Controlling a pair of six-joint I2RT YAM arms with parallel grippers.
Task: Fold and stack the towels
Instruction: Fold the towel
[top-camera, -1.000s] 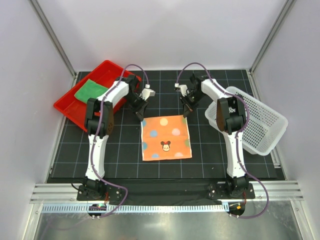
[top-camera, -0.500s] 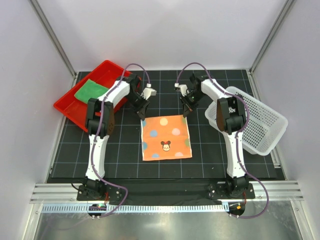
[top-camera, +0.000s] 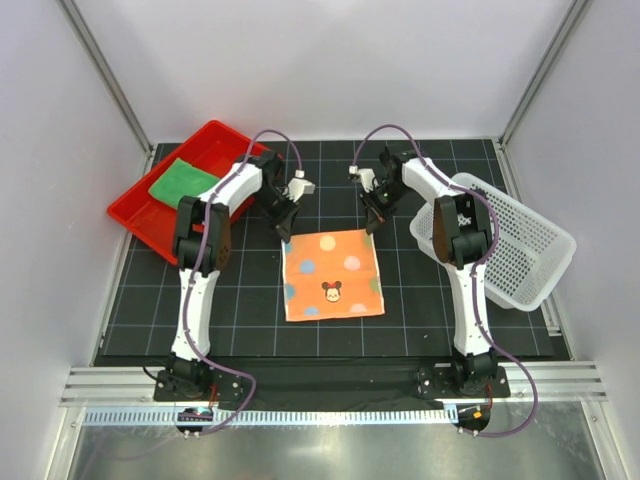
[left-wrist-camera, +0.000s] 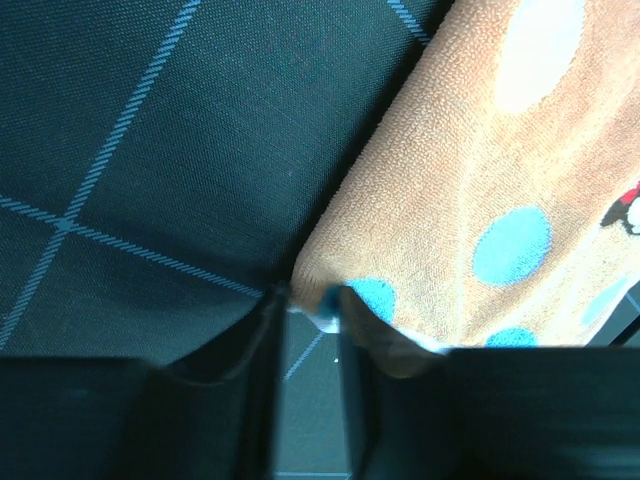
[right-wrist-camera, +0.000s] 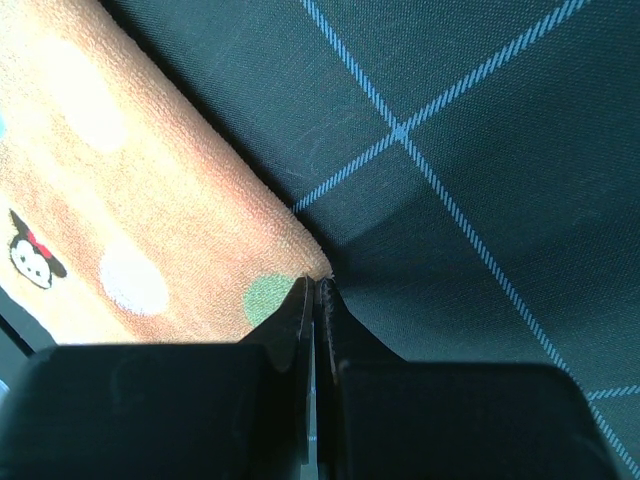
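Observation:
The orange polka-dot towel (top-camera: 331, 275) with a cartoon mouse lies flat and folded once on the black grid mat. My left gripper (top-camera: 286, 231) is at its far left corner. In the left wrist view the jaws (left-wrist-camera: 308, 300) stand a little apart with the towel (left-wrist-camera: 470, 190) corner between their tips. My right gripper (top-camera: 371, 226) is at the far right corner. In the right wrist view it (right-wrist-camera: 318, 286) is shut on the very tip of the towel (right-wrist-camera: 130, 200). The green towel (top-camera: 183, 182) lies folded in the red tray. The yellow "HELLO" towel is out of view.
The red tray (top-camera: 215, 137) stands at the far left, tilted against the mat's edge. The white perforated basket (top-camera: 520, 250) stands at the right, close to the right arm. Enclosure walls and posts ring the mat (top-camera: 430, 310).
My left gripper has shifted slightly right and down onto the towel's far left corner. The right gripper and the towel have not moved.

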